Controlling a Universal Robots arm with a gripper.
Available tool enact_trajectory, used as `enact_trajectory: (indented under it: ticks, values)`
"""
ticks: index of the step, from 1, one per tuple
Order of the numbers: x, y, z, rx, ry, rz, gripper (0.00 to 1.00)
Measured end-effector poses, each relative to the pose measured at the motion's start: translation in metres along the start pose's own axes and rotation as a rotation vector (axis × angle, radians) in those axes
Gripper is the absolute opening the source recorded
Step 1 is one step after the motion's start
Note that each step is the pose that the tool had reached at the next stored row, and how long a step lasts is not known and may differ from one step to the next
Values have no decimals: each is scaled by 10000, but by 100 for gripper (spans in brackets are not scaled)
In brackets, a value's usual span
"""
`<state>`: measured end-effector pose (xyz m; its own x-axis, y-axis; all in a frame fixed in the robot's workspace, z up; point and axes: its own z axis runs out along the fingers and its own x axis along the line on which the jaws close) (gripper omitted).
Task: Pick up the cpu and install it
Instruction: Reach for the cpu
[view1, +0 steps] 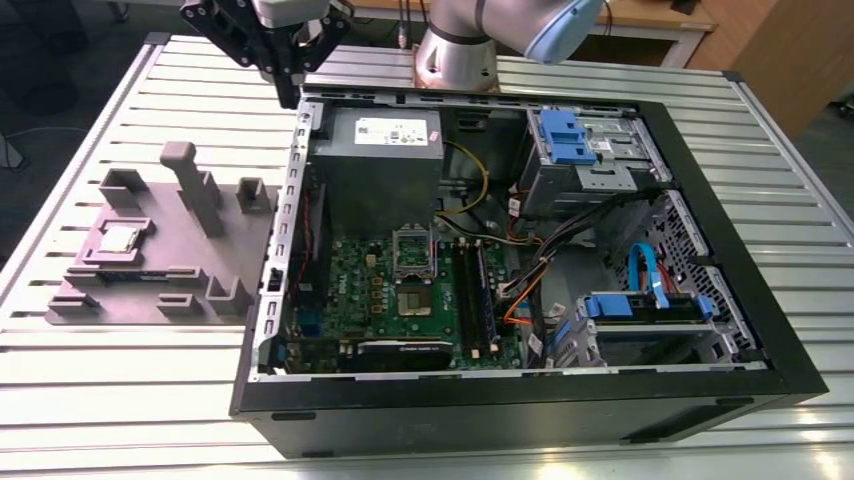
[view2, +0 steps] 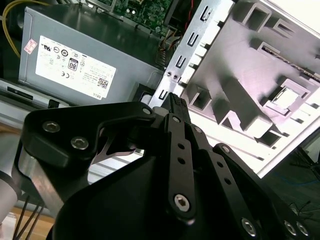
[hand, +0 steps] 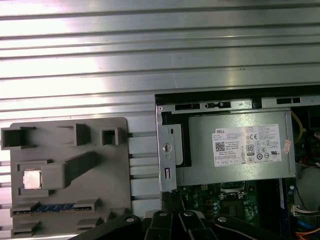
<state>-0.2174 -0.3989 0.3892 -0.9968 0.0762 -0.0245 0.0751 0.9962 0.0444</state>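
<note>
One cpu lies flat in a recess of the grey fixture on the table — at nine o'clock from the open computer case in the exterior view. The end effector hangs over the case's eleven-o'clock corner — fingers pressed together, pinching nothing, well apart from the cpu.

Glossy ribbed metal table, pale wooden desk behind, wooden cabinet beside it
</note>
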Motion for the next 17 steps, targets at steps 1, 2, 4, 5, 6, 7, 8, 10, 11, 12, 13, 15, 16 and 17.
enact_trajectory:
  ticks: [1, 2, 4, 5, 6, 7, 8, 10, 11, 12, 13, 15, 16, 17]
  values:
    - [4, 0, 0, 0, 0, 0, 11]
    - [7, -1, 0, 0, 1, 0, 11]
    - [13, -1, 1, 1, 1, 0, 11]
    - [16, -1, 1, 0, 0, -1, 11]
    - [19, -2, 1, 0, 1, -1, 11]
    - [21, -2, 1, 0, 1, -1, 11]
    - [23, -2, 2, 0, 1, -1, 11]
    - [27, -2, 2, 1, 1, -1, 11]
    - [28, -3, 3, 0, 1, 0, 11]
    - [30, -3, 3, 1, 1, 0, 11]
    - [31, -3, 3, 0, 1, 0, 11]
    - [35, -3, 4, 0, 0, 0, 11]
    - [37, -3, 4, 0, 0, 0, 11]
    - [49, -4, 6, 0, 1, 0, 11]
